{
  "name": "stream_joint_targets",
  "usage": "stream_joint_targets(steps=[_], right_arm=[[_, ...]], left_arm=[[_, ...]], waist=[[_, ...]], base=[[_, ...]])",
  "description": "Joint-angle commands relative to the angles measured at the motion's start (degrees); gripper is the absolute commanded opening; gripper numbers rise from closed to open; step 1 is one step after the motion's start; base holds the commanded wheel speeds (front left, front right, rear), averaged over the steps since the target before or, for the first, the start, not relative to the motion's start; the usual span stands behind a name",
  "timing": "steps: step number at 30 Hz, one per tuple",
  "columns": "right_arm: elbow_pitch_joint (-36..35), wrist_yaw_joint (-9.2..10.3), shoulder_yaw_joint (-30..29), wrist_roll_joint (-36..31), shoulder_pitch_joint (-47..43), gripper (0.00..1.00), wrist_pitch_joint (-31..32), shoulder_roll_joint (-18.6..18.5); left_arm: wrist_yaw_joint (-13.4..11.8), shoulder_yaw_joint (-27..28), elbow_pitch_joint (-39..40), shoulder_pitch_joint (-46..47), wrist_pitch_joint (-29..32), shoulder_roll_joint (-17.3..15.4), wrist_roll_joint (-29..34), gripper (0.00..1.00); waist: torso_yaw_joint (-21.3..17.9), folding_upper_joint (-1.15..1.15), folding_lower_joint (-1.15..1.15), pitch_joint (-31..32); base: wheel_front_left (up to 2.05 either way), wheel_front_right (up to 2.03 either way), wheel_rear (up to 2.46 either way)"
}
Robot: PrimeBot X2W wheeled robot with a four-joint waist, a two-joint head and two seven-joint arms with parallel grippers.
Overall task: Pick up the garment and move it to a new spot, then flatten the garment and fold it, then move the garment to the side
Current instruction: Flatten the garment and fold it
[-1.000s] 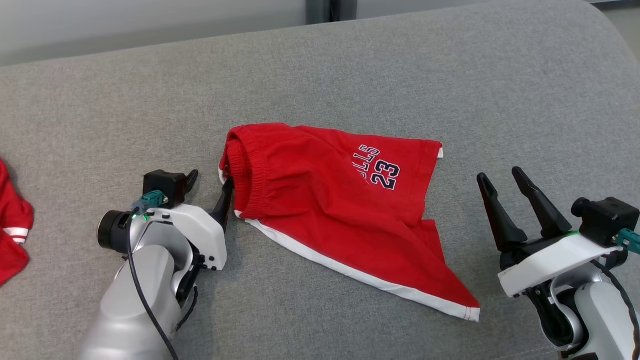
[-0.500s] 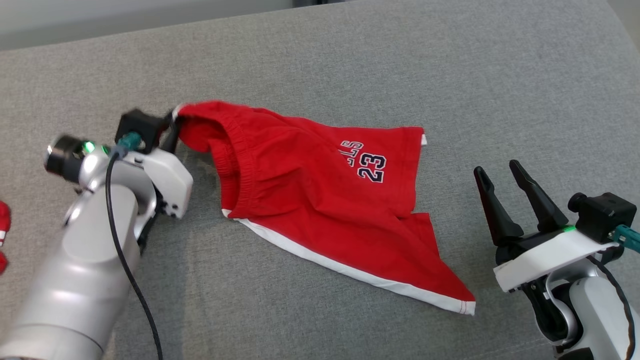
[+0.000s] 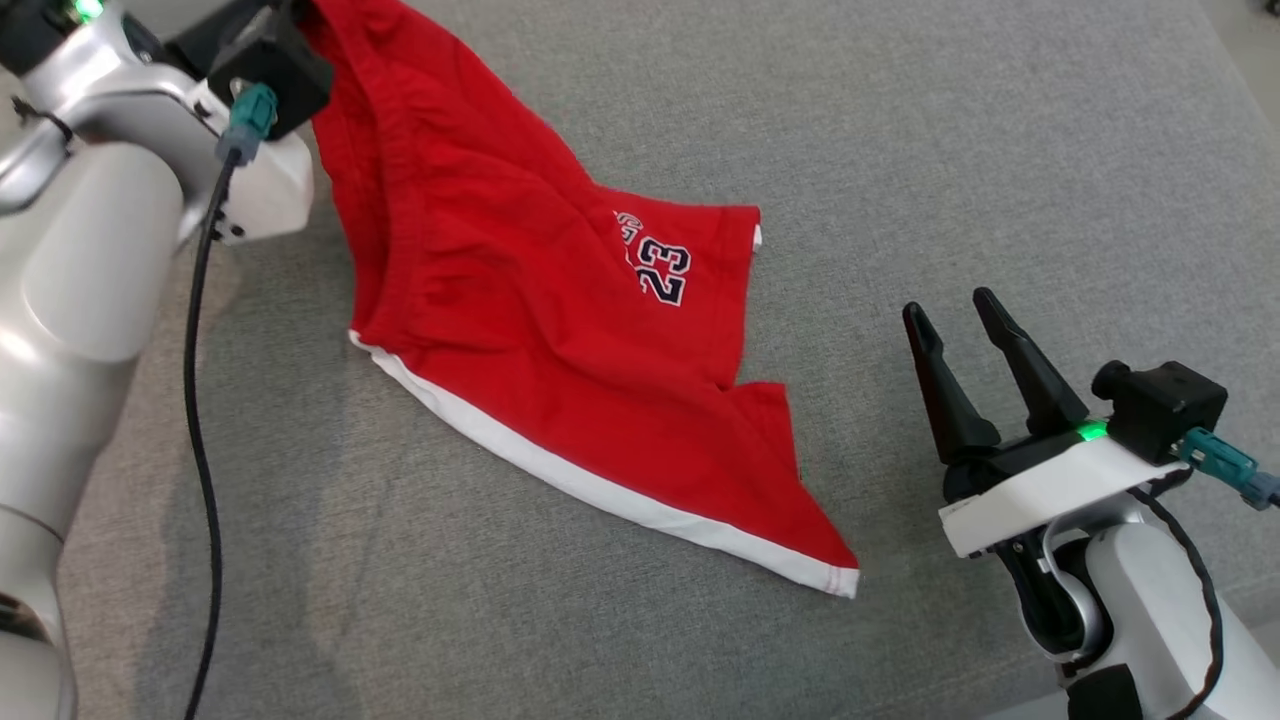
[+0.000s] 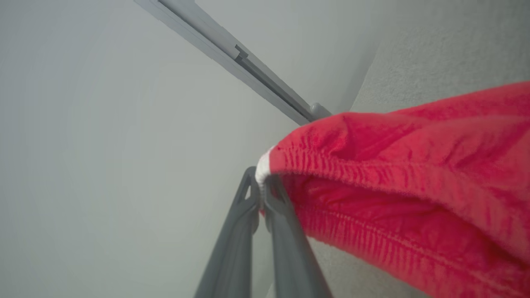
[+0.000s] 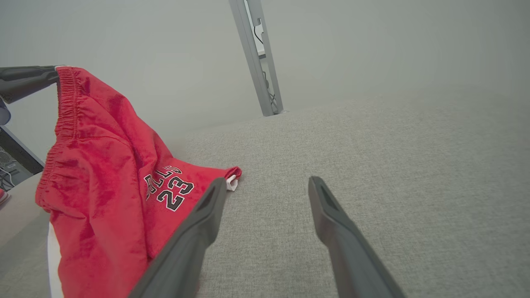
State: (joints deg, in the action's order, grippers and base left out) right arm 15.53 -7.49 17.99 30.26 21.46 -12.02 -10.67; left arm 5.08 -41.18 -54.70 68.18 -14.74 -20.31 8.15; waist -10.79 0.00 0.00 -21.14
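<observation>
The garment (image 3: 520, 330) is red with a gathered elastic band, a white edge stripe and black white-outlined letters over the number 23. One end hangs in the air at the upper left; the rest trails down onto the grey cushion. My left gripper (image 4: 261, 194) is shut on the white-tipped corner of that band, and the garment (image 4: 414, 165) drapes away to its right. My right gripper (image 3: 948, 305) stands open and empty at the lower right, a short way right of the cloth's lower corner. Between its fingers (image 5: 267, 182) is bare cushion, with the garment (image 5: 103, 165) to the left.
The grey fabric surface (image 3: 900, 150) stretches across the whole head view, curving away at the top right. My left arm (image 3: 90, 230) and its black cable fill the left side. A grey metal post (image 5: 256, 58) rises behind the surface's far edge.
My left gripper closed on the garment's band corner and lifted it up and to the left, pulling the cloth upward. The head camera shifted. The right gripper stayed open and still.
</observation>
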Motion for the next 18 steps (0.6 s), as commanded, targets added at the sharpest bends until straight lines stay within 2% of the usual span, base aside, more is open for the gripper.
stream_joint_targets(steps=[1,2,3,4,5,8,12,18], right_arm=[[0.4,0.00,0.4,0.3,1.0,1.00,-0.9,0.2],[0.9,0.00,0.5,0.3,1.3,1.00,-1.1,0.4],[1.2,0.00,0.6,0.4,1.6,1.00,-1.4,0.6],[1.5,0.00,0.8,0.4,1.8,1.00,-1.6,0.8],[1.9,0.00,1.1,0.5,2.1,1.00,-1.9,1.1],[2.8,0.00,1.7,0.5,3.0,1.00,-2.3,1.4],[3.4,0.00,1.9,0.8,3.6,1.00,-2.7,1.3],[4.3,0.00,1.5,0.9,3.9,1.00,-3.0,0.0]], left_arm=[[0.4,-0.9,-1.0,2.2,-0.2,-0.3,0.9,0.00],[0.7,-1.5,-2.0,2.9,0.4,-0.1,1.3,0.00],[0.9,-1.7,-3.5,3.4,1.5,0.0,1.3,0.12],[1.0,-1.4,-5.3,3.7,3.3,0.1,0.6,0.93],[1.4,-1.0,-6.9,4.1,4.4,0.5,-0.3,1.00],[1.7,0.3,-10.1,5.1,6.6,1.9,-2.7,1.00],[1.3,0.9,-11.5,5.2,6.0,2.5,-4.0,1.00],[-1.7,5.2,-11.8,3.9,2.2,4.0,-9.2,1.00]], waist=[[-0.8,0.00,0.00,-0.8],[-1.0,0.00,0.00,-1.0],[-1.1,0.00,0.00,-1.1],[-1.2,0.00,0.00,-1.2],[-1.3,0.00,0.00,-1.2],[-1.4,0.00,0.00,-1.4],[-0.7,0.00,0.00,-1.3],[2.2,0.00,0.00,0.5]], base=[[0.00,0.00,0.00],[0.00,0.00,0.00],[0.00,0.00,0.00],[0.00,0.00,0.00],[0.00,0.00,0.00],[0.00,0.00,0.00],[0.00,0.00,0.00],[0.00,0.00,0.00]])
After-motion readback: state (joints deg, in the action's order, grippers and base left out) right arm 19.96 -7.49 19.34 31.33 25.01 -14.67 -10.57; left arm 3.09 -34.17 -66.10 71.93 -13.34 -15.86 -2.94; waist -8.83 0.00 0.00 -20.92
